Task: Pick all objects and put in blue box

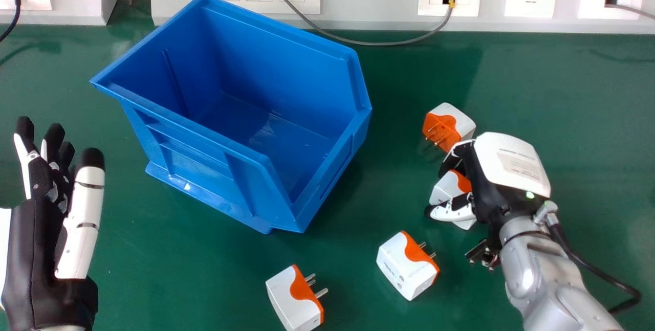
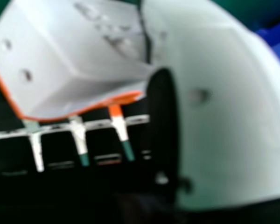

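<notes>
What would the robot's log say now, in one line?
right robot hand: closed around white-orange plug adapter | three more adapters: on green table | blue box: upright | left robot hand: open

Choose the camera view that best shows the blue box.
The head view: the blue box shows whole, with rim, inner walls and floor. The right hand view catches a small part at the picture's edge.

The box [image 1: 286, 44] near the bench's [image 1: 563, 90] back edge was smooth, glossy plastic, the adapters [image 1: 287, 298] smooth plastic, the bench faintly glossy.
</notes>
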